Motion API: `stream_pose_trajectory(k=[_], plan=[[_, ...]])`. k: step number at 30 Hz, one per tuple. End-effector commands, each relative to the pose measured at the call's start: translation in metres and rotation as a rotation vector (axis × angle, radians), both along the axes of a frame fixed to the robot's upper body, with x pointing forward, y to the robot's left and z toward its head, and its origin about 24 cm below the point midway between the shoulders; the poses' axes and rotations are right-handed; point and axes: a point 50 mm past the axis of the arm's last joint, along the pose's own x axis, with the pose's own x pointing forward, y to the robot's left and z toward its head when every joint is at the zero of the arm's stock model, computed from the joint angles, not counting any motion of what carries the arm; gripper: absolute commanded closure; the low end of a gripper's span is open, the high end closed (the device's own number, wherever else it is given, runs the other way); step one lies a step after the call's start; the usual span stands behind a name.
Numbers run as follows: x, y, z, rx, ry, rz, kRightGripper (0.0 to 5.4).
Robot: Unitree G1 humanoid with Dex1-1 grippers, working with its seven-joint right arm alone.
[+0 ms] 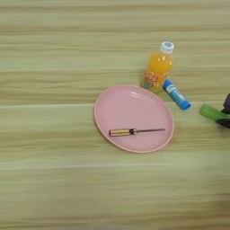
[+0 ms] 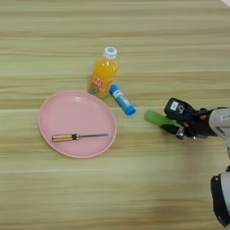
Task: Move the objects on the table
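Left eye view. We see the round pink plate (image 1: 134, 118) lying flat near the middle of the wood-grain table (image 1: 49, 179). On it rests the slim screwdriver (image 1: 136, 131), its long axis almost level across the picture: the amber handle lies toward the robot's left and the thin shaft points toward the robot's right, its tip near the plate's right rim. Just beyond the plate's far right rim stands the orange-drink bottle (image 1: 158, 67), upright, white cap on top; we can make out a coloured label low on its body, but no writing that can be read. Beside its base lies a blue tube (image 1: 176, 94), slanting from upper left to lower right. At the right edge we see a green object (image 1: 213, 112), with only a dark sliver of the claw over its far end.

Right eye view. Here we see the right gripper (image 2: 174, 120) whole, reaching in from the right on its silver forearm (image 2: 220, 121). Its two black fingers are clamped on the right end of the green object, whose long axis runs from upper left to lower right and whose free end points toward the blue tube, a short way from it. The plate, with the screwdriver across it, lies well to the left of the claw, and the bottle stands just beyond the plate's far right rim.
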Motion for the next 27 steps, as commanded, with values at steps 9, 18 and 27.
stream_pose_trajectory(k=[9,18,27], plan=[[0.015,-0.005,0.038,-0.040,-0.133,0.015,2.43],[0.025,0.007,0.058,0.050,-0.245,0.081,1.62],[0.027,0.029,0.080,0.228,-0.326,0.225,0.80]])
